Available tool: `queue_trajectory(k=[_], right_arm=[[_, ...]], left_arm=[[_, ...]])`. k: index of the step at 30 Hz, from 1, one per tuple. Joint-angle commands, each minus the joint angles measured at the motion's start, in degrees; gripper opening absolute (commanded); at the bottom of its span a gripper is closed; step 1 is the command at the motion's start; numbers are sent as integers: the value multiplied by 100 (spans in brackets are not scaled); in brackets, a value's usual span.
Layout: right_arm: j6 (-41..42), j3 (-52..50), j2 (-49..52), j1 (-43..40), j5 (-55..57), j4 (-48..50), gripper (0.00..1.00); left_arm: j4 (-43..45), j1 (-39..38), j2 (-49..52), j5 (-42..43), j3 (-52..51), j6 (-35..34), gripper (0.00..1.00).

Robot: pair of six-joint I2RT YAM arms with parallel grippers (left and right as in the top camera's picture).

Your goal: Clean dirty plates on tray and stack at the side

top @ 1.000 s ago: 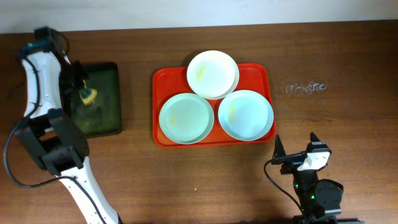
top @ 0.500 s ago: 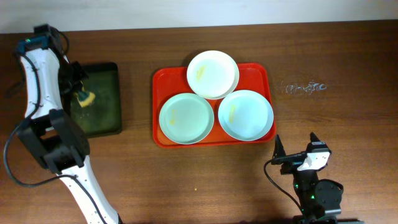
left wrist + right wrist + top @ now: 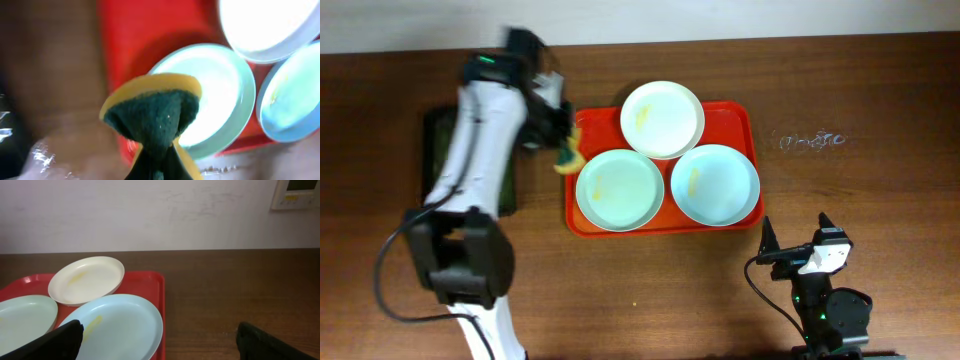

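**Overhead view.** The left gripper (image 3: 561,140), blurred, is clenched on a yellow sponge (image 3: 568,157) that hangs over the left rim of the tray (image 3: 595,130), just beside the left plate (image 3: 620,188). A dark tray (image 3: 435,160) lies on the table (image 3: 880,100) behind the arm, partly hidden. The red tray's long axis runs left to right. It carries three plates, all face up: the left plate, the far plate (image 3: 662,119) and the right plate (image 3: 715,185). The far plate overlaps the rims of the other two and overhangs the tray's far edge. The right gripper (image 3: 795,230) stands near the tray's right front corner, apart from the right plate, fingers spread and empty.

**Left wrist view.** Here the sponge (image 3: 155,115) shows its dark green scrub face, folded and pinched from below. The left plate (image 3: 220,95) lies directly beyond it. The gripper's fingertips are visible at the bottom edge.

**Right wrist view.** The yellow smears on the far plate (image 3: 87,280) and the right plate (image 3: 115,325) read clearly. The far plate sits tilted. Both fingers (image 3: 55,342) stand wide apart.
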Motion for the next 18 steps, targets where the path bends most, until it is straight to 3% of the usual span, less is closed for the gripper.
queue_trajectory(k=[1, 4, 11, 13, 15, 17, 18], right_arm=[[22, -42, -42, -22, 52, -24, 98], [22, -42, -42, -22, 52, -24, 99], [20, -42, -42, -22, 52, -24, 98], [234, -42, -42, -15, -26, 763, 98], [1711, -42, -42, -11, -1733, 1563, 98], [2903, -42, -42, -15, -1939, 3427, 98], [2920, -11, -37, -17, -1720, 4382, 98]], left_arm=[[1102, -651, -37, 120, -1043, 107, 0], [1799, -960, -37, -358, -1556, -103, 0], [1923, -1019, -35, -896, -1733, -304, 0], [1923, -1005, -35, -896, -1738, -304, 0], [1921, -1008, -35, -892, -1738, -304, 0], [1926, -1008, -35, -850, -1738, -306, 0], [1923, -1008, -35, -831, -1738, -306, 0]])
